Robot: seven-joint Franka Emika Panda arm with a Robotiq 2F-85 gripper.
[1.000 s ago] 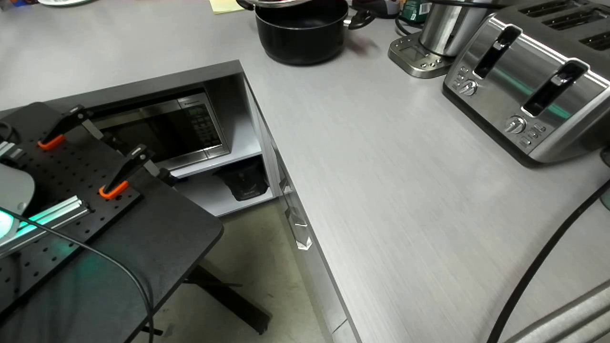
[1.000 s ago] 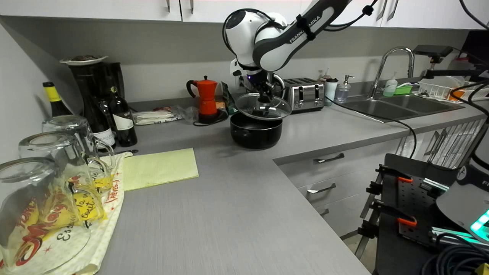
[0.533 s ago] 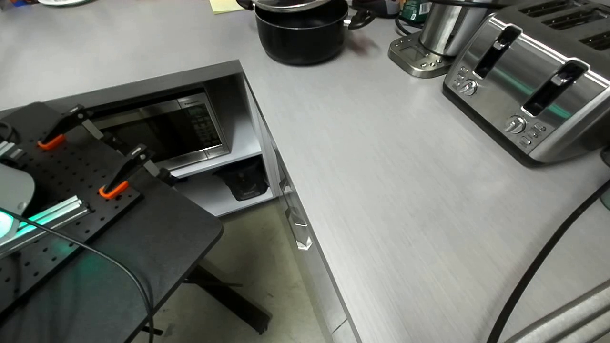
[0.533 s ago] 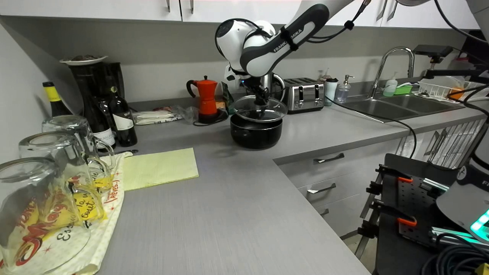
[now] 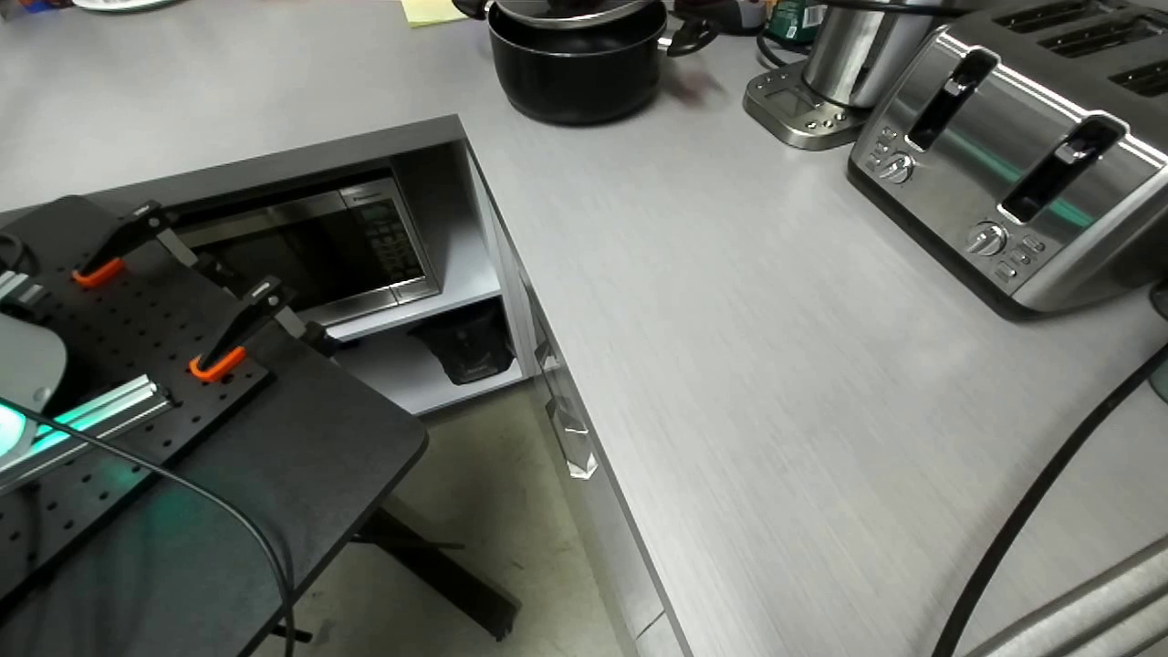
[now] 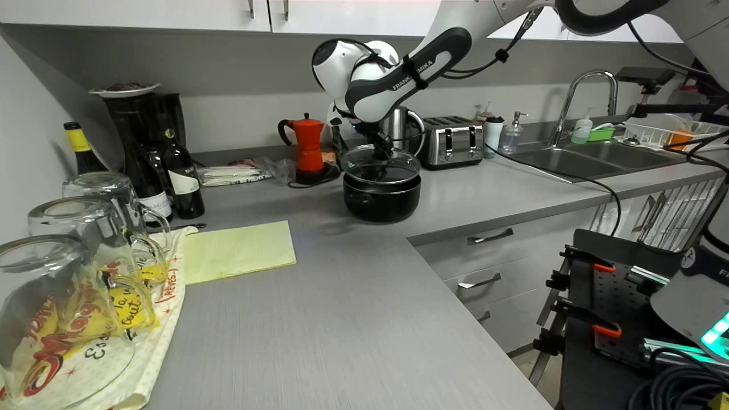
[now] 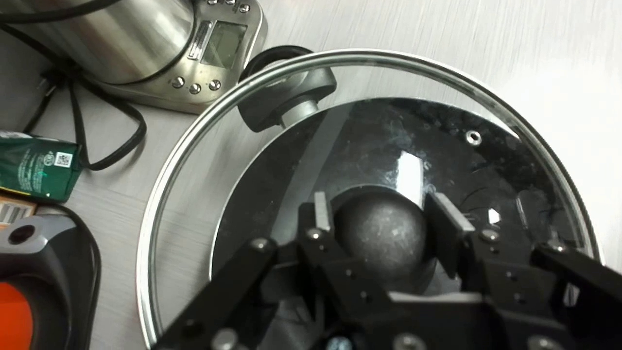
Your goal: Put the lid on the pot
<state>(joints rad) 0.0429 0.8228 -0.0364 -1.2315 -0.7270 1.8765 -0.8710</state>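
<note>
Counter (image 6: 307,319): gray, L-shaped, with white cupboards (image 6: 353,16) above its far stretch
Pot (image 6: 381,206): black, upright on the counter, near the inner corner
Lid (image 7: 369,146): clear glass, held over the pot; in an exterior view a strip of the pot's dark inside (image 5: 579,39) shows at six o'clock, below the lid's near edge; whether the rims touch, I cannot tell
Knob (image 7: 379,228): round and black, mid-lid
Gripper (image 7: 386,211): pinching the knob between its two pads (image 7: 322,211)
Handle (image 7: 274,104): the pot's, at eleven o'clock from the knob in the wrist view, partly seen through the glass
Arm (image 6: 450,45): white and black, reaching in from two o'clock in an exterior view
Toaster (image 6: 462,147): chrome, two o'clock from the pot in that view
Red coffee maker (image 6: 308,147): at ten o'clock
</note>
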